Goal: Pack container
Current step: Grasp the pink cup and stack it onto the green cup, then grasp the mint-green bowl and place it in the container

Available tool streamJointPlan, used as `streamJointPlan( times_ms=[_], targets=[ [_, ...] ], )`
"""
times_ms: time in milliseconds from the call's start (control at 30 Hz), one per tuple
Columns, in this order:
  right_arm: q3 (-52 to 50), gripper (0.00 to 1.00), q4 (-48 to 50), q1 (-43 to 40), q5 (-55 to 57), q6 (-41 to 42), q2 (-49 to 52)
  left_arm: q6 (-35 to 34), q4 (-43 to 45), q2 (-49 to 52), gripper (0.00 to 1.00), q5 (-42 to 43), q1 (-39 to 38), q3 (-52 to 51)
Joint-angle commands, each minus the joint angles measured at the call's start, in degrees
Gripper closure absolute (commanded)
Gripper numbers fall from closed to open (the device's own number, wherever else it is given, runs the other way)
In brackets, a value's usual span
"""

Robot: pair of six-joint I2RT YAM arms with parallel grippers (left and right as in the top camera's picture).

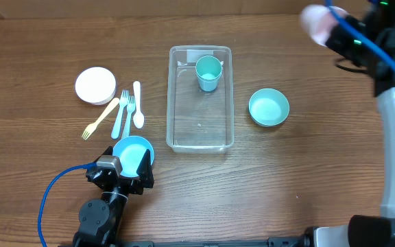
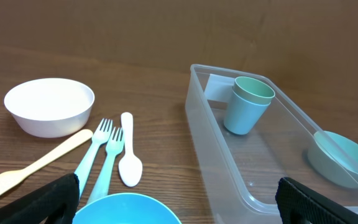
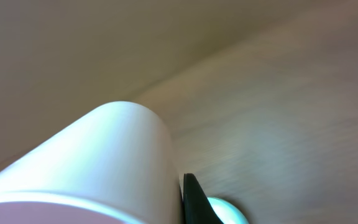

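Blue bowl sits near-left, between the wide-spread fingers of the left gripper. Container is mid-table, two nested cups at its far end. Right gripper pinches a white cup far right.

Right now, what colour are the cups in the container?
The cups in the container are mint green and light blue, the green one nested in the blue; left wrist view shows them best.
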Motion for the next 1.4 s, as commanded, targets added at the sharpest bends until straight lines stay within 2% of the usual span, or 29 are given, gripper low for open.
streamJointPlan(
  times_ms=[0, 167, 300, 533, 600, 633, 667, 767, 867, 1000, 1100, 1167, 1367],
  targets=[
    [0.72, 0.96, 4.22, 10.6, -1.99, 0.33, 2.6, -0.55, 0.15, -0.26, 0.0, 0.5, 0.26, -0.17],
    [0.74, 0.96, 7.04, 20.9, -1.25, 0.31, 17.25, -0.55, 0.15, -0.26, 0.0, 0.5, 0.26, -0.17],
    [0.74, 0.96, 9.11, 21.86, 0.22, 0.35, 23.54, -0.55, 0.15, -0.26, 0.0, 0.5, 0.26, -0.17],
    [0.74, 0.95, 8.61, 21.88, 0.61, 0.33, 26.12, -0.55, 0.15, -0.26, 0.0, 0.5, 0.26, -0.17],
    [0.74, 0.62, 8.61, 21.88, 0.57, 0.33, 26.12, -0.55, 0.15, -0.26, 0.0, 0.5, 0.26, -0.17],
    [0.74, 0.53, 8.61, 21.88, 0.55, 0.33, 26.08, -0.55, 0.15, -0.26, 0.0, 0.5, 0.26, -0.15],
    [0.96, 0.5, 8.52, 21.86, 0.55, 0.33, 25.81, -0.55, 0.15, -0.26, 0.0, 0.5, 0.26, -0.17],
    [6.64, 0.48, 4.13, 21.86, 0.57, 0.31, 23.98, -0.55, 0.15, -0.26, 0.0, 0.5, 0.26, -0.17],
    [16.68, 0.47, -7.82, 20.46, 4.72, -0.31, 19.1, -0.55, 0.15, -0.26, 0.0, 0.5, 0.26, -0.17],
    [17.49, 0.46, -23.12, 11.87, 10.71, 0.17, 13.9, -0.55, 0.15, -0.26, 0.0, 0.5, 0.26, -0.17],
    [9.4, 0.46, -26.91, 3.39, 9.6, 0.37, 13.9, -0.55, 0.15, -0.26, 0.0, 0.5, 0.26, -0.17],
    [0.85, 0.46, -23.21, -0.26, 3.19, -0.57, 13.9, -0.55, 0.13, -0.26, 0.0, 0.5, 0.26, -0.17],
    [-19.54, 0.44, -9.7, 1.42, 4.46, -1.09, 13.9, -0.55, 0.15, -0.26, 0.0, 0.5, 0.26, -0.17]
  ],
)
